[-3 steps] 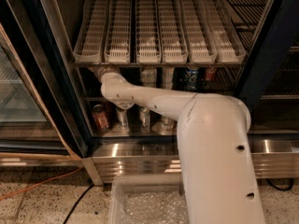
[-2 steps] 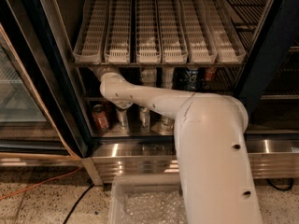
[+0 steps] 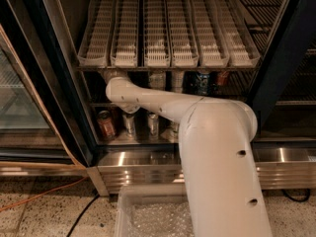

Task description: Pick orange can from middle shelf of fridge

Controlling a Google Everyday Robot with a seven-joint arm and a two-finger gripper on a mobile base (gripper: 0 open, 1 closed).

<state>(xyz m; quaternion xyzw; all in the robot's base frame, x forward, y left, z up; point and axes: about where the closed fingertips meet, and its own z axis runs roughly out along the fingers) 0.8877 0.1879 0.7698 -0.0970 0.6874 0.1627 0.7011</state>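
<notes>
Barely anything has shifted: the claw (image 3: 110, 76) stays tucked under the trays (image 3: 158, 58) at the middle shelf (image 3: 98, 103), spread or pressed together I cannot tell; the orange can, unseen, seems not yet out

The gripper (image 3: 110, 76), left of centre under the white trays (image 3: 168, 58), is mostly hidden behind the arm (image 3: 148, 100), which the bottom edge cuts off.

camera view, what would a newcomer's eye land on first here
The bulky white robot arm fills the lower middle, reaching left into the open fridge; its gripper is hidden behind the wrist under the white slotted trays up top. A reddish-brown can stands lower left.
</notes>
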